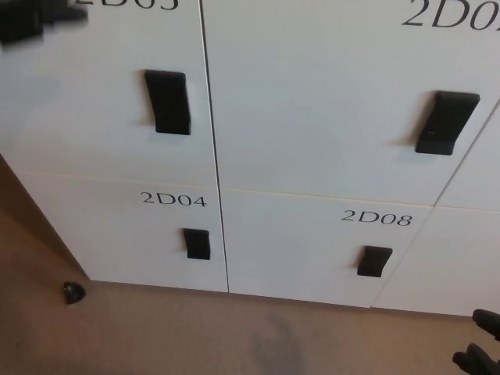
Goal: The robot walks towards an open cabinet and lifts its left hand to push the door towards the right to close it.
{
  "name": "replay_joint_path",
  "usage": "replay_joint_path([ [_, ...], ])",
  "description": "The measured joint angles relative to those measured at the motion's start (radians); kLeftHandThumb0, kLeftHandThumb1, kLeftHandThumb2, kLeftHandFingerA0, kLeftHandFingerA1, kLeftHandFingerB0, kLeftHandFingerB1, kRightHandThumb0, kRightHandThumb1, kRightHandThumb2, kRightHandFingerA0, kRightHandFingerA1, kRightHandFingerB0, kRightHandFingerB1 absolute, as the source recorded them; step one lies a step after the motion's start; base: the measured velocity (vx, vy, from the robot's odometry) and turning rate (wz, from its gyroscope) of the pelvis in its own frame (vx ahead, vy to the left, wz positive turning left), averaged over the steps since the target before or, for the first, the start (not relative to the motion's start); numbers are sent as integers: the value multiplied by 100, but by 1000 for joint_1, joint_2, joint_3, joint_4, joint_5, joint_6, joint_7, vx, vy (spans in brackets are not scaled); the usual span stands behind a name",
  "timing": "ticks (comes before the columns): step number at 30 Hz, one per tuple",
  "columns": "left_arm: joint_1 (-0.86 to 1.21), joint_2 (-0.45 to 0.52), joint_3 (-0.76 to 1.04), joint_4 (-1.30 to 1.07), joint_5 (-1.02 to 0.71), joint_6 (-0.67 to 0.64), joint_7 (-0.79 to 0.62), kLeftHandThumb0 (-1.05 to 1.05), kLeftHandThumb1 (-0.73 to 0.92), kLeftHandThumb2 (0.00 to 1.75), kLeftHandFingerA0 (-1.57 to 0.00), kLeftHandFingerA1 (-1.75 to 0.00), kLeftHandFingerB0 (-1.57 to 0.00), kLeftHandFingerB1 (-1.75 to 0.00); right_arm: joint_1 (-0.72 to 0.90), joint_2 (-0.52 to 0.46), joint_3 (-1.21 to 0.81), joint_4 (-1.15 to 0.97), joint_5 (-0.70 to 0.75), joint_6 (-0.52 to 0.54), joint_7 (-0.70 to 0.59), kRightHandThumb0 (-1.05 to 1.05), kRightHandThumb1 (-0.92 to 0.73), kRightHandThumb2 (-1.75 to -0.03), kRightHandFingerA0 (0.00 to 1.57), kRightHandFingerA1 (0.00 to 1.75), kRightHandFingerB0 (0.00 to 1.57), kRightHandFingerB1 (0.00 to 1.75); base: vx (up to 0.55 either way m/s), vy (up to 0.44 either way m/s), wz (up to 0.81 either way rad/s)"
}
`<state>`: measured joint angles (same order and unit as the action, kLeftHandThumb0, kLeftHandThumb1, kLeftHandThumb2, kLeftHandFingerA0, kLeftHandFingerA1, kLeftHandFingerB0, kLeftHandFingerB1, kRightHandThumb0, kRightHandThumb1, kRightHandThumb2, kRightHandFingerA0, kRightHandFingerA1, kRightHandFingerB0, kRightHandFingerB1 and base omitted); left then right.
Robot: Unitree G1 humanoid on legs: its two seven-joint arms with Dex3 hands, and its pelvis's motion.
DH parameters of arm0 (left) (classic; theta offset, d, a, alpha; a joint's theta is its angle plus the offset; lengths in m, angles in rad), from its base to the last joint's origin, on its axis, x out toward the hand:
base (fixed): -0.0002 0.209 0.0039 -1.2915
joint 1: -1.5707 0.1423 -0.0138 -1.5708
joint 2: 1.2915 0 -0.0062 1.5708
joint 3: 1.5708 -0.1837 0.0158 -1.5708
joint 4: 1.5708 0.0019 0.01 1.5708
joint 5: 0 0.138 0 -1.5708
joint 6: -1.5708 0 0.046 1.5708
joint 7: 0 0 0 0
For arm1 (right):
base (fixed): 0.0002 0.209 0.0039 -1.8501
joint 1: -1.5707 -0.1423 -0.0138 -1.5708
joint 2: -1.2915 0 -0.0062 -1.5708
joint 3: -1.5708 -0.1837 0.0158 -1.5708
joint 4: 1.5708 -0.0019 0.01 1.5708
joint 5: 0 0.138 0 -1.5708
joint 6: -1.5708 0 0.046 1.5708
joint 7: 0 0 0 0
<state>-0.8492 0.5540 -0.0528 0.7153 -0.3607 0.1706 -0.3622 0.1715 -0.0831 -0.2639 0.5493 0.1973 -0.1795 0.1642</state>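
Across the cabinet front, every door, including the upper-left door (94, 86), sits flush, so the closing looks done. A dark blur at top left may be the left hand (31, 19); finger state unclear. The right hand (483, 351) shows dark fingertips only

A bank of flat white cabinet doors (312, 109) fills the view from nine o'clock round through twelve to three. The door marked 2D04 (148, 234) sits at the lower left, with the door marked 2D08 (312, 250) directly to its right, a seam between them. Above each lies a larger door. Each door carries a black slanted handle: upper left (167, 102), upper right (445, 123), lower left (197, 244), lower right (374, 261). A tan carpeted floor (234, 336) spreads below, toward six o'clock. A small dark rounded stub (73, 293) rests on the floor at eight o'clock, just before the cabinet's left corner.
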Motion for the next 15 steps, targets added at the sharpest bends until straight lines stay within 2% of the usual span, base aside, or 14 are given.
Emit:
replay_joint_path([
  [3, 221, -15, 70, -86, -30, 9, -45, -46, 63, 59, -71, -43, -68, -42, -5, 0, 3, 0, -1, 0, 0, -25, -59, -58, 82, 52, 65, 46, 0, 0, 0],
  [4, 221, -15, 70, -86, -30, 9, -45, -46, 63, 59, -71, -43, -68, -42, -5, 0, 3, 0, -1, 0, 0, -25, -59, -58, 82, 52, 65, 46, 0, 0, 0],
  [5, 296, -18, 99, -114, -42, 10, -61, -45, 51, 90, -68, -63, -54, -56, -9, 0, 4, -1, -1, 0, 0, -25, -60, -58, 82, 52, 65, 46, 0, 0, 0],
  [6, 365, -24, 122, -136, -51, 13, -75, -45, 51, 90, -68, -63, -54, -56, -11, 0, 5, -1, -1, 0, 0, -25, -60, -58, 82, 52, 65, 46, 0, 0, 0],
  [9, 530, -40, 172, -182, -69, 16, -111, -43, 51, 88, -66, -63, -52, -55, -16, 0, 7, -1, -1, 0, -1, -25, -60, -58, 82, 53, 65, 47, 0, 0, 0],
  [10, 565, -45, 179, -187, -73, 16, -120, -43, 60, 58, -66, -43, -53, -40, -17, 0, 7, -1, -1, 0, -1, -25, -60, -58, 83, 52, 65, 46, 0, 0, 0],
  [15, 766, -59, 216, -249, -87, 15, -156, -46, 63, 58, -58, -43, -50, -40, -26, 0, 13, 0, -2, 1, -1, -25, -60, -58, 82, 52, 64, 46, -14, -3, 1],
])
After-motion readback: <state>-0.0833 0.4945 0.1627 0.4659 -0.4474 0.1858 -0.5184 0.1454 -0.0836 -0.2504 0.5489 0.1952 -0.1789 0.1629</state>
